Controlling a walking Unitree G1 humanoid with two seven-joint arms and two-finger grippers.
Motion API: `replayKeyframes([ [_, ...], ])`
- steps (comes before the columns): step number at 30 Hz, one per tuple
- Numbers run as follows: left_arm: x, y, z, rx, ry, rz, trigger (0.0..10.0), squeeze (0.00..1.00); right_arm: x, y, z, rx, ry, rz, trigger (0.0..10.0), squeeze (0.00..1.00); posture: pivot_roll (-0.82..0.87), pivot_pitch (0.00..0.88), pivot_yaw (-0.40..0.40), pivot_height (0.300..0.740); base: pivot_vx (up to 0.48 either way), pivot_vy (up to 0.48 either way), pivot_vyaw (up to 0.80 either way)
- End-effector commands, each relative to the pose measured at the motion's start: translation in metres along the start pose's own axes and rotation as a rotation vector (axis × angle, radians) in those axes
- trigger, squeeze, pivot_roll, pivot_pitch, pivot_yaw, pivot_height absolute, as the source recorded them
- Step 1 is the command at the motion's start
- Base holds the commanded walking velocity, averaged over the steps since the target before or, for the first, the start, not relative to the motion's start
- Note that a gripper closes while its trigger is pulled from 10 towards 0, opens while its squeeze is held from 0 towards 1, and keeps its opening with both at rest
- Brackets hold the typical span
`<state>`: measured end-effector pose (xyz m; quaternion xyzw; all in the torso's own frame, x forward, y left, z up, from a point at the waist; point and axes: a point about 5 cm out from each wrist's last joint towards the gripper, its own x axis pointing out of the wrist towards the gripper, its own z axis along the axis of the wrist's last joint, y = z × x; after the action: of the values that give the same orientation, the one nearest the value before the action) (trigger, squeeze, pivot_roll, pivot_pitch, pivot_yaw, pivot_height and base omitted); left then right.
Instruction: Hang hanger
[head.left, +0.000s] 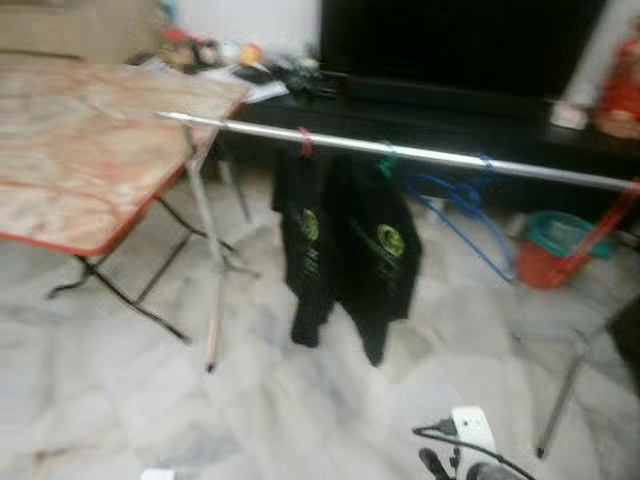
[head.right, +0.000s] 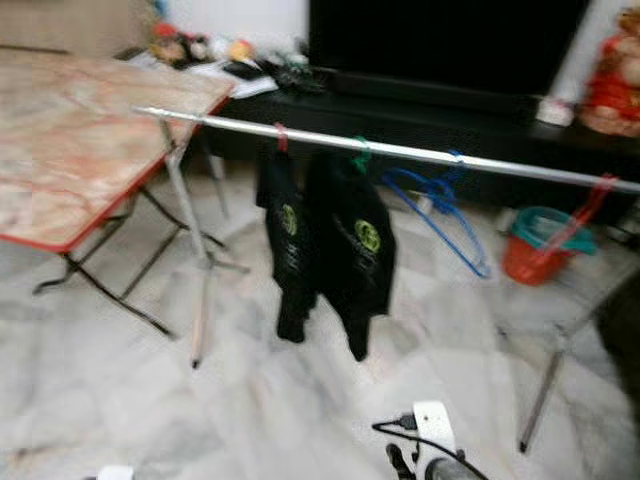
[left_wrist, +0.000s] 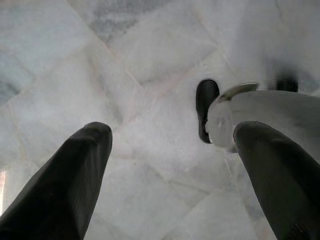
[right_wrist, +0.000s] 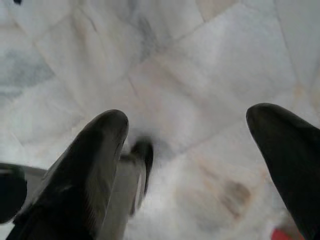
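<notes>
Our left gripper (left_wrist: 167, 165) and right gripper (right_wrist: 195, 160) hang wide apart, empty, over floor. The blue hanger (head.left: 462, 205) dangles on the rail (head.left: 440, 155); we judge it light, stiff, best gripped near its hook.

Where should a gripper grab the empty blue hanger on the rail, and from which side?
Grip the blue hanger on its sloping lower arm, coming from the robot's side. It hangs bare on the rail, right of the black garments. Blur hides its hook.
</notes>
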<state>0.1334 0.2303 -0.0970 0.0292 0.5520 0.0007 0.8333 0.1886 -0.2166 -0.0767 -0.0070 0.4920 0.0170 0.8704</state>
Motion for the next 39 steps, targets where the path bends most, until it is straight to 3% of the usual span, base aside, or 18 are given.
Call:
replayKeyframes([
  [1,0.002,-0.014,0.001,0.004,0.001,-0.026,10.0,0.00,-0.003,-0.009,-0.009,0.032,0.018,-0.031,10.0,0.00,-0.12,0.000,-0.046,0.740,0.300,0.000,0.00],
  [3,0.005,-0.031,-0.003,0.008,0.007,-0.043,10.0,0.00,-0.003,-0.009,-0.009,0.044,0.011,-0.034,10.0,0.00,-0.12,0.000,-0.044,0.740,0.300,0.000,0.00],
  [7,0.006,-0.046,-0.004,0.014,0.009,-0.058,10.0,0.00,-0.003,-0.008,-0.009,0.039,0.009,-0.029,10.0,0.00,-0.12,0.000,-0.044,0.740,0.299,0.000,0.00],
  [17,0.007,-0.062,-0.002,0.064,0.002,-0.071,10.0,0.00,-0.003,-0.008,-0.011,0.088,-0.016,-0.044,10.0,0.00,-0.12,0.000,-0.043,0.740,0.029,0.000,0.00],
  [22,0.007,-0.056,0.000,0.067,-0.004,-0.069,10.0,0.00,-0.004,-0.010,-0.009,0.102,-0.058,-0.068,10.0,0.00,-0.13,0.000,-0.045,0.740,0.000,0.000,0.00],
  [24,0.006,-0.040,0.000,0.082,-0.002,-0.055,10.0,0.00,-0.004,-0.010,-0.005,0.090,-0.114,-0.067,10.0,0.00,-0.13,0.000,-0.046,0.740,0.000,0.000,0.00],
  [31,0.001,-0.014,-0.010,0.109,0.018,-0.032,10.0,0.00,-0.008,-0.012,0.003,0.132,-0.264,-0.130,10.0,0.00,-0.15,0.000,-0.042,0.740,0.000,0.000,0.00],
  [36,0.001,-0.013,-0.013,0.120,0.023,-0.033,10.0,0.00,-0.010,-0.011,0.010,0.129,-0.342,-0.133,10.0,0.00,-0.16,0.000,-0.041,0.740,0.000,0.000,0.00],
  [39,0.002,-0.020,-0.014,0.139,0.022,-0.043,10.0,0.00,-0.011,-0.012,0.014,0.136,-0.395,-0.148,10.0,0.00,-0.16,0.000,-0.040,0.740,0.000,0.000,0.00],
])
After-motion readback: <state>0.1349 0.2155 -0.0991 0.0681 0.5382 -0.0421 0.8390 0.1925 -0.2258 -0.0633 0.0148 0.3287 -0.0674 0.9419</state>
